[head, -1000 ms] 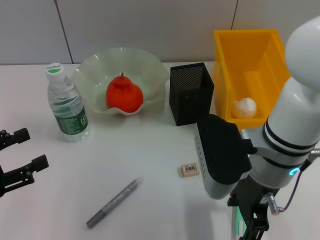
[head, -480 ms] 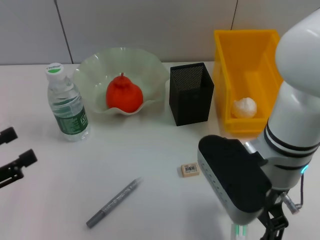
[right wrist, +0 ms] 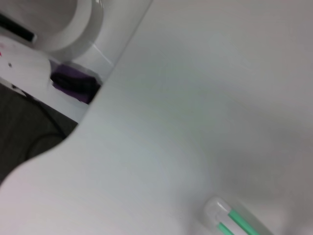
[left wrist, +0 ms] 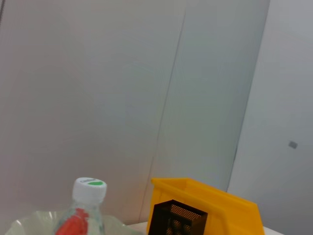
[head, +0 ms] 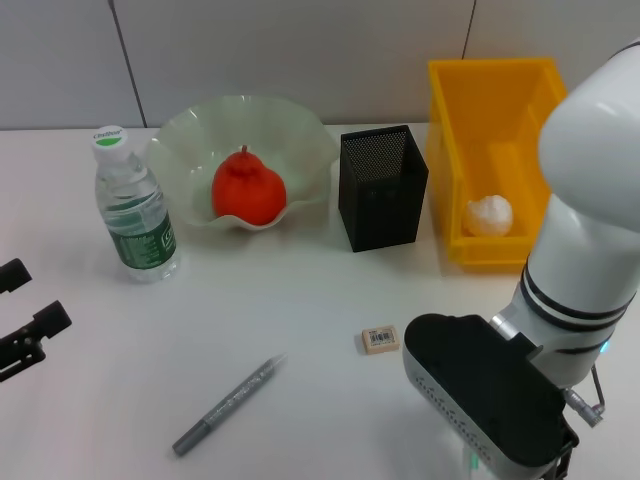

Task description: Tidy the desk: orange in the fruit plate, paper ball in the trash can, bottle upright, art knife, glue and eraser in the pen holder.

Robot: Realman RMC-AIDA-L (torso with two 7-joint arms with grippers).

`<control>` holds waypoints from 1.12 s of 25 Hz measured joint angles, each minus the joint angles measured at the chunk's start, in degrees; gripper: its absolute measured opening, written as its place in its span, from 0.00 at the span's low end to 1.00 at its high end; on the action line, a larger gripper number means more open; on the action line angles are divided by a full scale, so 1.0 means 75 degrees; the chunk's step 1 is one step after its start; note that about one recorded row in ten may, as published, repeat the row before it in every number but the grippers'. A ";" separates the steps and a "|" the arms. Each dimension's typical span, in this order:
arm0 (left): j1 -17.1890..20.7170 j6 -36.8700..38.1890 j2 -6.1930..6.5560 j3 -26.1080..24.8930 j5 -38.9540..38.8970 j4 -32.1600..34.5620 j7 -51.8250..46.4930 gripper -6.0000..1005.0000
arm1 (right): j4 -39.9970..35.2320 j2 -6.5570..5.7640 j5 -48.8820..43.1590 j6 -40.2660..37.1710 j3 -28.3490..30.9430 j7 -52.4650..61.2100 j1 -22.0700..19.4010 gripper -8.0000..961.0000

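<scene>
Presently, took the pen holder (head: pixel 382 188) as the reference: found it upright on the tabletop (head: pixel 300 300), a square black mesh cup.

Located the fruit plate (head: pixel 190 135) just to the left of the pen holder, with the orange (head: pixel 248 190) resting inside it, stem nub up. Located the bottle (head: pixel 135 215) farther left of the pen holder, beyond the fruit plate, standing upright with its white cap on top. Located the trash can (head: pixel 490 80) just to the right of the pen holder, with the paper ball (head: pixel 489 215) lying inside on its floor.

Found the eraser (head: pixel 380 339) flat on the tabletop in front of the pen holder, nearer the robot, label up and touching nothing else. Found a grey pen-shaped tool (head: pixel 228 405) lying at a slant on the tabletop, in front of and to the left of the pen holder, well apart from the eraser.

Noted the left gripper (head: pixel 25 300) far to the left of the pen holder, in front of the bottle, its fingers (head: pixel 45 320) spread apart and holding nothing.

Noted the right arm (head: pixel 590 230) bent low in front of and to the right of the pen holder, just beside the eraser. Found the right gripper mostly hidden beneath it, so could not tell its state. Saw a white object with green stripes (right wrist: pixel 237 221) on the tabletop in the right wrist view; could not identify it.
</scene>
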 joint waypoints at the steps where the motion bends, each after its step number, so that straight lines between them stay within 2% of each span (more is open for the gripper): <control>1: 0.0003 0.0011 -0.0003 0.0000 0.0001 -0.0041 0.0031 0.82 | -0.0011 -0.0019 0.0001 0.0056 -0.0040 -0.0075 -0.0009 0.88; 8: 0.0062 0.0073 -0.0012 -0.0012 -0.0018 -0.0436 0.0329 0.82 | -0.0113 0.0067 -0.0171 0.0282 -0.0059 -0.0568 -0.0212 0.88; 25: 0.0093 0.0169 -0.0003 -0.0019 -0.0019 -0.0446 0.0332 0.82 | 0.0121 0.0126 -0.0021 0.0517 -0.0158 -0.0583 -0.0187 0.87; 27: 0.0093 0.0169 -0.0002 -0.0019 -0.0019 -0.0446 0.0331 0.82 | 0.0213 0.0126 -0.0018 0.0595 -0.0199 -0.0583 -0.0175 0.70; 28: 0.0093 0.0169 -0.0002 -0.0019 -0.0019 -0.0446 0.0331 0.82 | 0.0213 0.0126 -0.0018 0.0595 -0.0199 -0.0583 -0.0175 0.69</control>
